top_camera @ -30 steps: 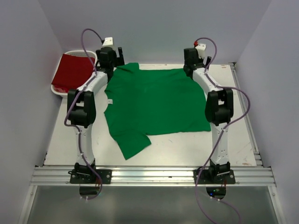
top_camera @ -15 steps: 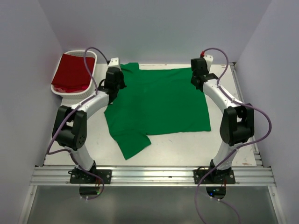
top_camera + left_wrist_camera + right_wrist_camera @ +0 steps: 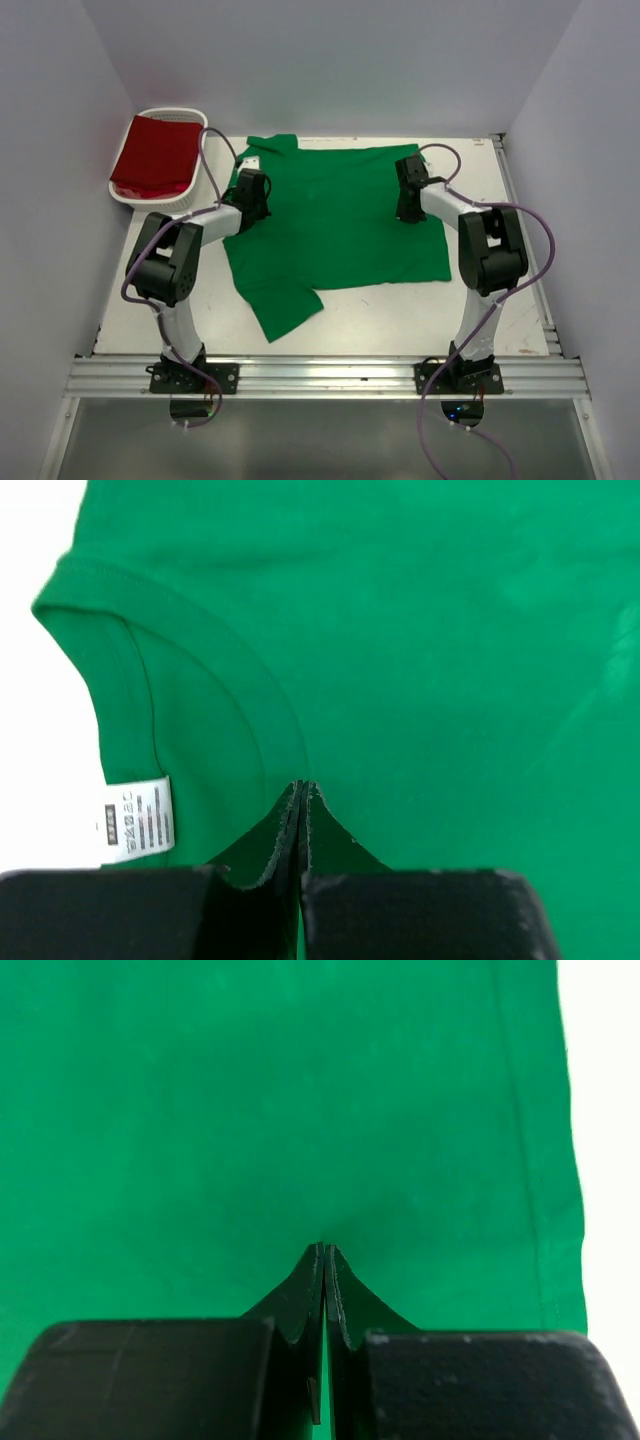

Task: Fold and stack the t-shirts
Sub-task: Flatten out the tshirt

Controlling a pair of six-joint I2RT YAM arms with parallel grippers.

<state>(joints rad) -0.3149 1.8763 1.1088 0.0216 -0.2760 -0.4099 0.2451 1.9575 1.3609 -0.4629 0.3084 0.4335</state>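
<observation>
Overhead camera sits high behind the arm bases (image 3: 195, 377), which hold six o'clock of its frame, looking down and forward over the whole counter (image 3: 380, 310). Left wrist camera rides right on the left hand (image 3: 301, 798), lens tight on the green t-shirt (image 3: 420, 630), neck label (image 3: 138, 818) at eight o'clock. Right wrist camera, just as close behind the right hand (image 3: 323, 1260), catches the shirt's edge and a counter strip at three o'clock. All three share that shirt.
</observation>
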